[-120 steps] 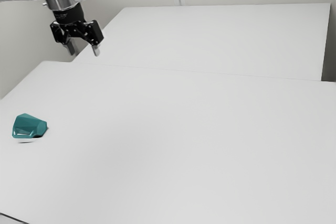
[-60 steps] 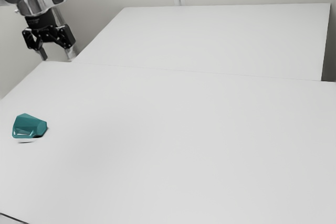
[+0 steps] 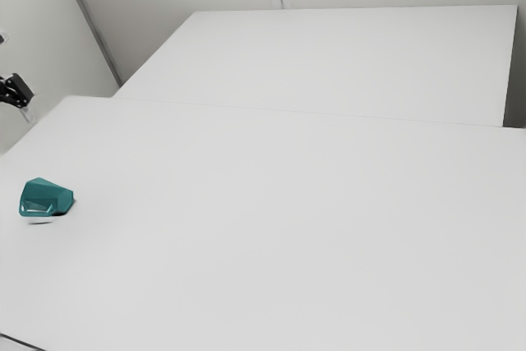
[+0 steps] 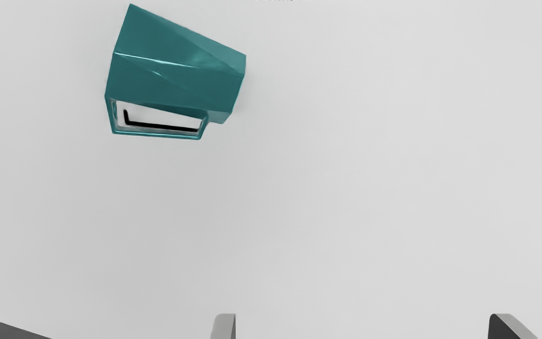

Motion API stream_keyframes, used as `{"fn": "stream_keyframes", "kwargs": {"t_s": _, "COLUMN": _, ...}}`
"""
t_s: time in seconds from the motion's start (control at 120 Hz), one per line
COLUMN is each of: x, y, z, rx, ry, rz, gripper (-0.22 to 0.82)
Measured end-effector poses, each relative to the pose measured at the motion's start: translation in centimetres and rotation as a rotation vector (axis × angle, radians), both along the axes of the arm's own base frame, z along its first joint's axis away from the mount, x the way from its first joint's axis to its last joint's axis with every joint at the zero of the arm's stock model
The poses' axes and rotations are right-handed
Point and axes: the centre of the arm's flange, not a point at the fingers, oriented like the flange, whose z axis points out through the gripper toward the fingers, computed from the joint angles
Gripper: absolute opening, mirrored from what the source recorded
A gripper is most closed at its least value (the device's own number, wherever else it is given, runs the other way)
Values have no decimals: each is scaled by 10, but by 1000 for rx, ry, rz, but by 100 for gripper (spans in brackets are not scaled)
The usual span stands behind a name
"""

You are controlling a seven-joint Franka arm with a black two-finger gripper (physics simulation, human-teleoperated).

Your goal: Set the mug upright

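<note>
The mug (image 3: 43,195) lies on its side on the counter (image 3: 271,228) near the exterior view's left edge, its handle (image 4: 155,136) on the side toward the pincer (image 3: 16,90), which hangs well apart from it, and a panel (image 3: 345,63) lies behind the counter.

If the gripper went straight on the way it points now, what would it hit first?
Most likely bare tabletop: the open gripper points down, and the mug lies off to one side of that line. Height, and how near the table's edge, I can't judge.
</note>
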Motion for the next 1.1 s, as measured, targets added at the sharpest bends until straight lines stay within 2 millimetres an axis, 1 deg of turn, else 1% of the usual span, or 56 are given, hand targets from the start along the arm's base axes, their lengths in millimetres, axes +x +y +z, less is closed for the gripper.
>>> {"fn": "stream_keyframes", "kwargs": {"t_s": 0.067, "x": -13, "y": 28, "z": -10, "rx": -19, "ry": -23, "rz": 12, "gripper": 58}}
{"fn": "stream_keyframes", "kwargs": {"t_s": 0.208, "x": -20, "y": 65, "z": -40, "rx": -84, "ry": -87, "rz": -17, "gripper": 58}}
{"fn": "stream_keyframes", "kwargs": {"t_s": 0.35, "x": -47, "y": 117, "z": -73, "rx": -150, "ry": -172, "rz": -17, "gripper": 58}}
{"fn": "stream_keyframes", "kwargs": {"t_s": 0.558, "x": -71, "y": 163, "z": -121, "rx": -218, "ry": -275, "rz": -76, "gripper": 58}}
{"fn": "stream_keyframes", "kwargs": {"t_s": 0.658, "x": -76, "y": 180, "z": -148, "rx": -250, "ry": -328, "rz": -113, "gripper": 58}}
{"fn": "stream_keyframes", "kwargs": {"t_s": 0.7, "x": -76, "y": 189, "z": -155, "rx": -252, "ry": -349, "rz": -132, "gripper": 58}}
{"fn": "stream_keyframes", "kwargs": {"t_s": 0.8, "x": -63, "y": 203, "z": -170, "rx": -248, "ry": -388, "rz": -204, "gripper": 58}}
{"fn": "stream_keyframes", "kwargs": {"t_s": 0.85, "x": -60, "y": 209, "z": -179, "rx": -251, "ry": -404, "rz": -230, "gripper": 58}}
{"fn": "stream_keyframes", "kwargs": {"t_s": 0.933, "x": -51, "y": 213, "z": -192, "rx": -261, "ry": -430, "rz": -278, "gripper": 58}}
{"fn": "stream_keyframes", "kwargs": {"t_s": 1.1, "x": -47, "y": 218, "z": -221, "rx": -299, "ry": -487, "rz": -318, "gripper": 58}}
